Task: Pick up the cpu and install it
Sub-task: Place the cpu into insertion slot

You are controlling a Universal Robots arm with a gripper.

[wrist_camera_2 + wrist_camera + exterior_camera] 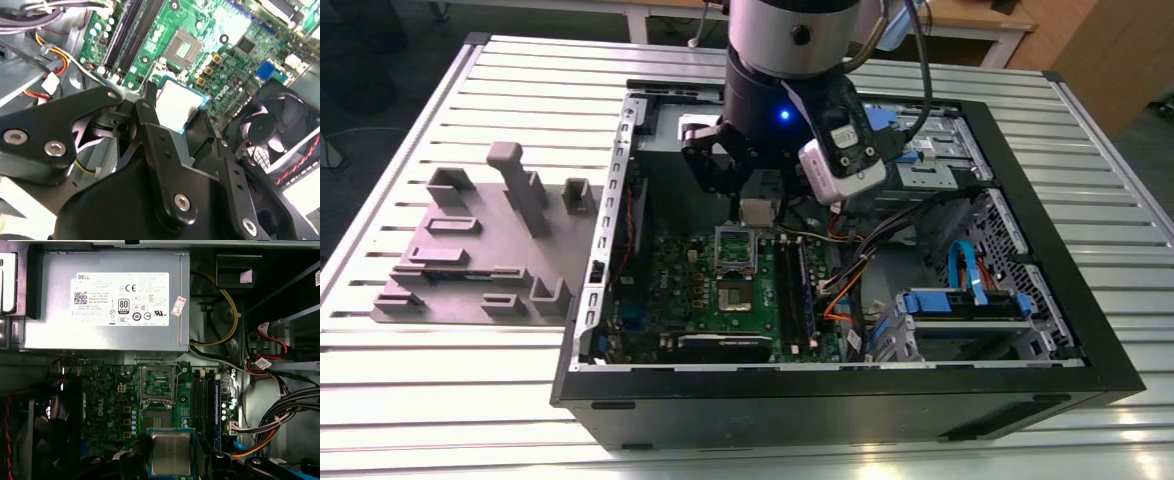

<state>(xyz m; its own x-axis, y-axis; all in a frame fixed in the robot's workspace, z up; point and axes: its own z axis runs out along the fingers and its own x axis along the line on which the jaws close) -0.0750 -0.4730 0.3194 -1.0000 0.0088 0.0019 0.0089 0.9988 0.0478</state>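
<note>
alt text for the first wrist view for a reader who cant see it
The gripper holds the cpu, metal top toward the camera, over the green motherboard close to its socket. A grey power supply with a white label sits beyond.

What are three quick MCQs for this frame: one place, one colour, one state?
1. Where is the cpu?
A) lying on the power supply
B) in the end effector, over the motherboard
C) on the table

2. What colour is the motherboard?
A) red
B) white
C) green

3. What state is the socket in?
A) empty and uncovered
B) holding a chip
C) under a cooler

Key:
1. B, the end effector clamps the cpu by its edges above the board in both wrist views.
2. C, the board is green in all three views.
3. A, the bare contact field shows in the second wrist view.
</note>
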